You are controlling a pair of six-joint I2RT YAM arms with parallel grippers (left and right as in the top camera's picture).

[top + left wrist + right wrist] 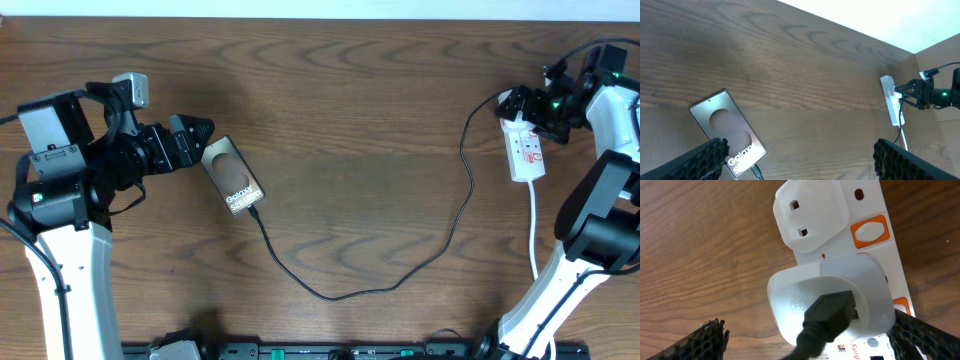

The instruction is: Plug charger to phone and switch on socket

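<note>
The phone (232,176) lies on the table at the left, screen up with "Galaxy" lettering, and shows in the left wrist view (727,131). The charger's black plug tip (256,212) sits in its lower end. The thin black cable (400,277) loops across to the white plug head (827,305), seated in the socket (525,148). My left gripper (202,135) is open and empty, just left of the phone's top end. My right gripper (535,112) is open and hovers over the socket's far end, jaws either side of the plug head. Orange switches (869,231) show on the strip.
A white lead (533,220) runs from the socket toward the front edge at the right. A black rail (350,351) lies along the front edge. The table's back edge meets a pale wall (300,8).
</note>
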